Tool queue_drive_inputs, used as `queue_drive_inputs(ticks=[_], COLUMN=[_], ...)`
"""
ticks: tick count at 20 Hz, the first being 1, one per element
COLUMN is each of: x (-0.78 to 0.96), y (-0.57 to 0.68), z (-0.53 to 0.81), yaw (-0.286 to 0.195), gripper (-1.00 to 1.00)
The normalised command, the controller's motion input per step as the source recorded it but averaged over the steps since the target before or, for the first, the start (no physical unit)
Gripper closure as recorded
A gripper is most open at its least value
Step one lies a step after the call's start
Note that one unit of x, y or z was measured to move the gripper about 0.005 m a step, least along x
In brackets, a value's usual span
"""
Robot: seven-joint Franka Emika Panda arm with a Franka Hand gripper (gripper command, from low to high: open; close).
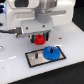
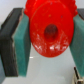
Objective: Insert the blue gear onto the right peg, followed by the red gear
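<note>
White tabletop [image 1: 70, 67], smooth and a little shiny. Dark back wall [image 1: 75, 12] behind its far edge. Thin dark cord [image 1: 9, 30] over the tabletop on the exterior view's left. Pale and blurry in the wrist view.

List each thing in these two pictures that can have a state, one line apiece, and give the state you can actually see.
gripper: shut on the red gear, a pad on either side.
red gear: held in the gripper, up off the plate, not on a peg.
blue gear: lying flat on the plate toward the exterior view's right; its peg shows through the centre.
plate: flat on the white table, the end at the exterior view's left with an empty peg on it.
</note>
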Motion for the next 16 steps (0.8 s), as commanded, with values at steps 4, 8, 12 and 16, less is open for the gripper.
queue_drive_inputs(ticks=[4, 8, 12, 16], x=[0.41, 0.4, 0.15, 0.25], y=[0.0, 0.01, 0.01, 0.02], z=[0.28, 0.27, -0.03, 0.03], yaw=[0.0, 0.0, 0.0, 0.0], gripper=[1.0, 1.0, 1.0, 1.0])
